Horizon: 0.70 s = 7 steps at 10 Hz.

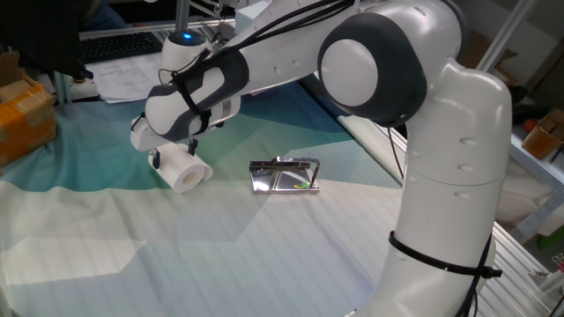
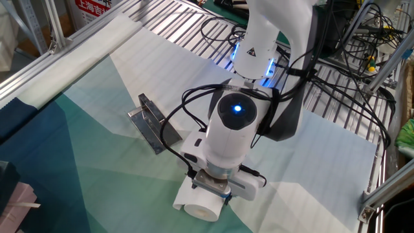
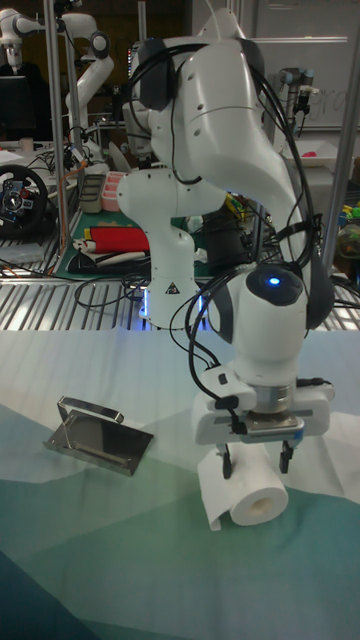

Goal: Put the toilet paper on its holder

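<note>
striped teal-and-white cloth [image 1: 264,255]: gripper [image 3: 255,462] open astride roll [image 3: 250,495] lying on its side, core outward, poised to clamp; holder [image 1: 284,175] flat nearby, bar raised.

One roll [image 3: 252,499] of toilet paper, one chrome holder [image 3: 97,435], one robot arm [image 1: 388,79] with one gripper [image 3: 256,461], and one cloth-covered table [image 1: 220,255].
</note>
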{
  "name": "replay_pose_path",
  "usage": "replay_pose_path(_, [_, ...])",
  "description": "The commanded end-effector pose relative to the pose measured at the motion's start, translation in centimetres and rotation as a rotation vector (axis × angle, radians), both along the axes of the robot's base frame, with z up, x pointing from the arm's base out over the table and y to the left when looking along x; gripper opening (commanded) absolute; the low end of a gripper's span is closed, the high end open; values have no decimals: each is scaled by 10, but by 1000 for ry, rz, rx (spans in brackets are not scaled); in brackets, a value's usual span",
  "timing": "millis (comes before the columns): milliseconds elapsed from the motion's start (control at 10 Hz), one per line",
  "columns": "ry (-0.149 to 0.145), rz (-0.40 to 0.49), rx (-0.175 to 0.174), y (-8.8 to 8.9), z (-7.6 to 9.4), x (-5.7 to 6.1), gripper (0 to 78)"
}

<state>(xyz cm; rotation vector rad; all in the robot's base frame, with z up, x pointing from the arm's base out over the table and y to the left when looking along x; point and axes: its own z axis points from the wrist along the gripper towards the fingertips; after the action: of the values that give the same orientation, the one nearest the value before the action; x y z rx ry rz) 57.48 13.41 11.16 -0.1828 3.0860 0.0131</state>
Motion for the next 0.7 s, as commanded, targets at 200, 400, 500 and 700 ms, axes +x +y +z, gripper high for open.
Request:
replay_pose_path(200, [-15, -15, -7, 6, -5, -2, 774])
replay_pose_path(400, [-18, -21, -5, 7, -7, -3, 774])
replay_pose_path(500, [-18, -31, -5, 7, -7, -3, 774])
replay_pose_path(700, [-17, -50, -8, 9, -6, -3, 774])
